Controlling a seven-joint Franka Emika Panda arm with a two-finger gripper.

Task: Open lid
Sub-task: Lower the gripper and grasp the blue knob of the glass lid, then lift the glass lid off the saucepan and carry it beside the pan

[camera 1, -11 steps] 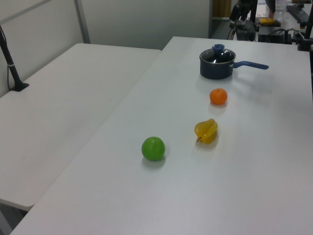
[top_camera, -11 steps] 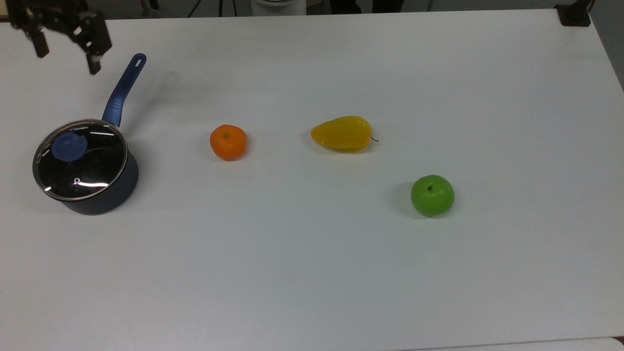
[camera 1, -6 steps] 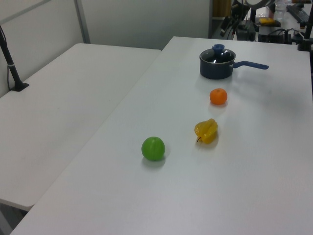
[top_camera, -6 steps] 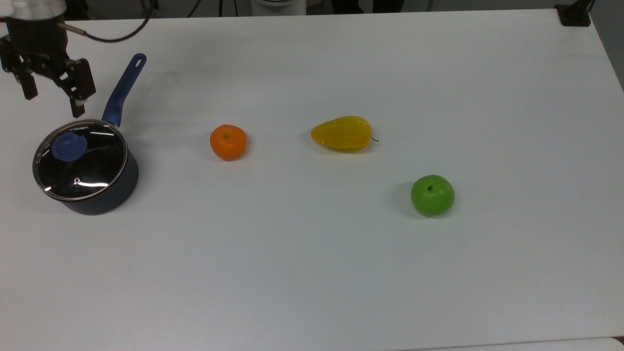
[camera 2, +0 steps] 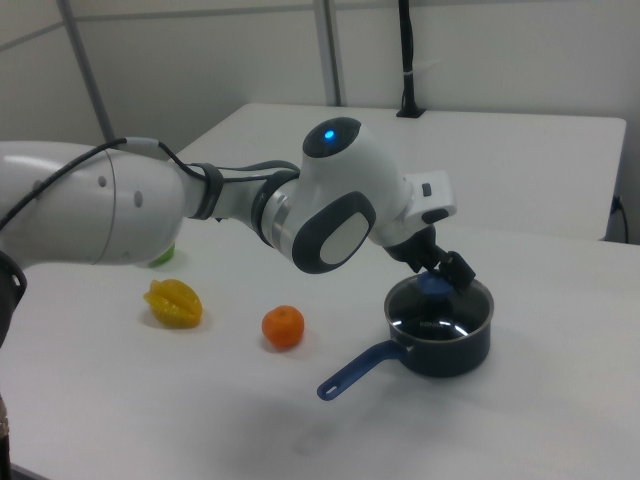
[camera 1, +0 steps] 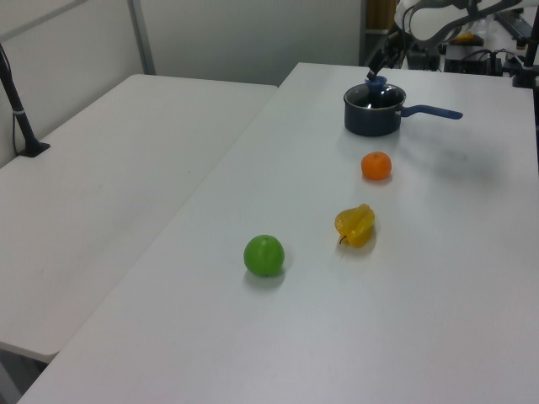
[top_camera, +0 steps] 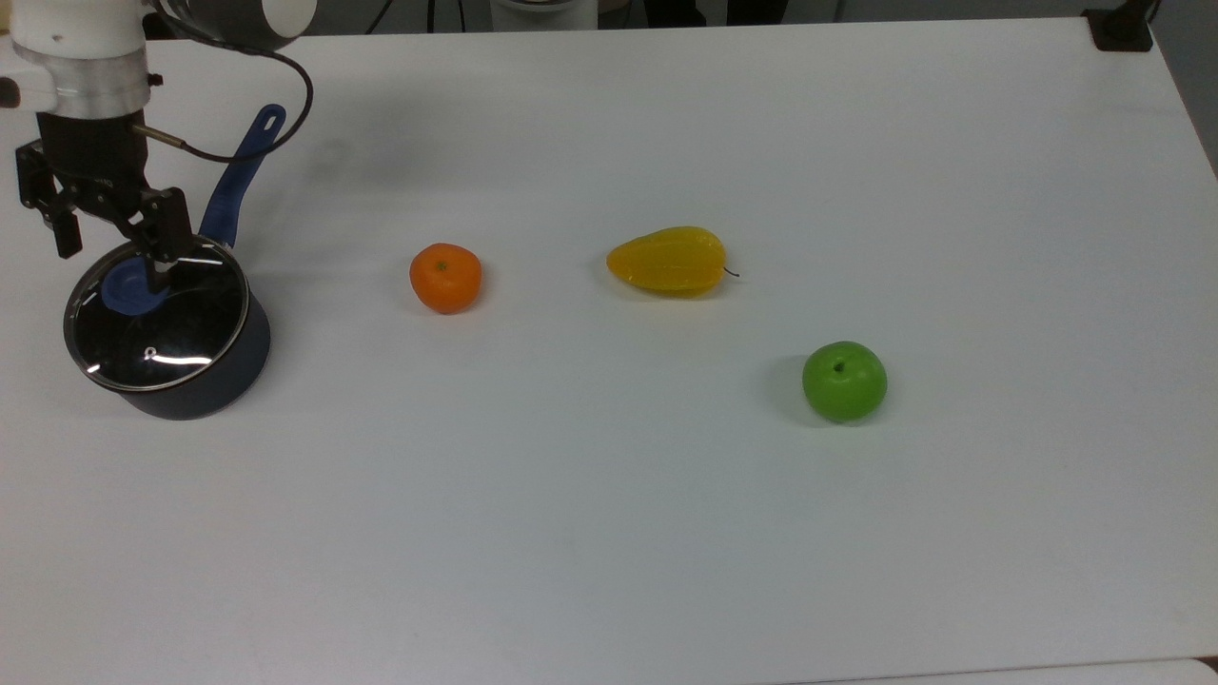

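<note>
Jaws [top_camera: 107,255] spread, straddling the blue knob [top_camera: 128,288]. Lid [top_camera: 155,314] sits shut on pan [top_camera: 205,381] at worktop [top_camera: 609,533] edge. Risk: off-centre closing may slip off knob, tilting lid.

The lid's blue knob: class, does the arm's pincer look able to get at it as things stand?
Probably yes. The open pincer hangs right over the knob of the lid, with nothing between; the orange lies well aside.
</note>
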